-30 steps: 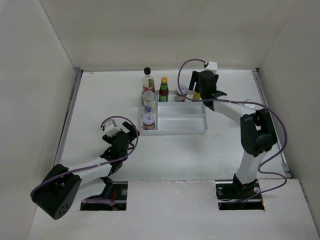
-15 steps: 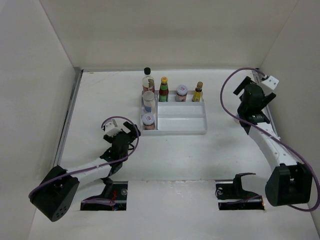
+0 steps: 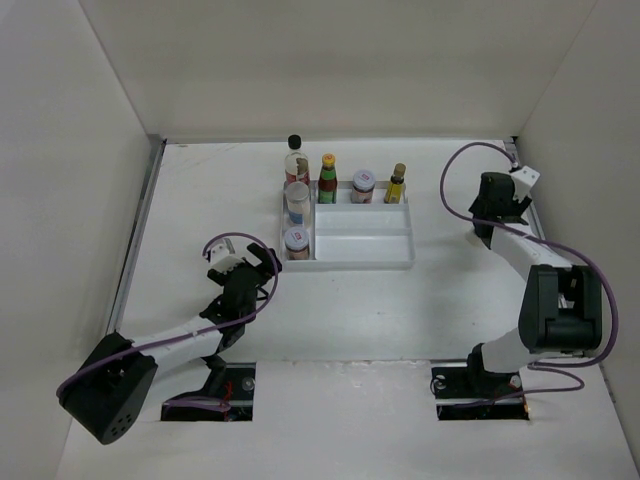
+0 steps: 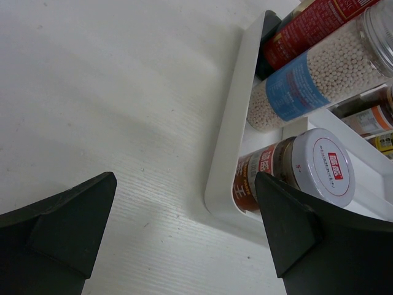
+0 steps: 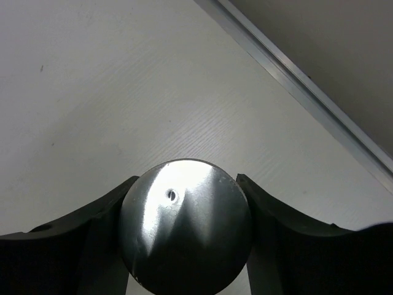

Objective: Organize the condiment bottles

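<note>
Condiment bottles: six stand upright in white divided tray (image 3: 360,264) at centre-back of table (image 3: 200,200), long axes vertical, caps up. Tray's L column, back to front: black-capped red-labelled bottle (image 3: 295,158), blue-labelled jar of white beads (image 3: 298,200), white-lidded jar (image 3: 296,240). Back row, L to R: green bottle w/ yellow cap (image 3: 327,180), small white-lidded jar (image 3: 363,185), amber bottle w/ yellow cap (image 3: 397,184). Seventh, a silver-topped shaker (image 5: 184,233), sits well apart from tray, near table's R edge by metal rail (image 5: 295,86). Right wrist view looks straight at its round top w/ one small hole, so it's tilted, axis pointing at cam. Right gripper (image 3: 490,205) is closed around it, a finger hugging each side of the top; top view hides shaker under gripper. Left gripper (image 3: 262,262) hangs low over bare table just front-left of tray, jaws wide apart, nothing between them. Nearest to it is white-lidded jar at tray's front-L corner, not touching.
</note>
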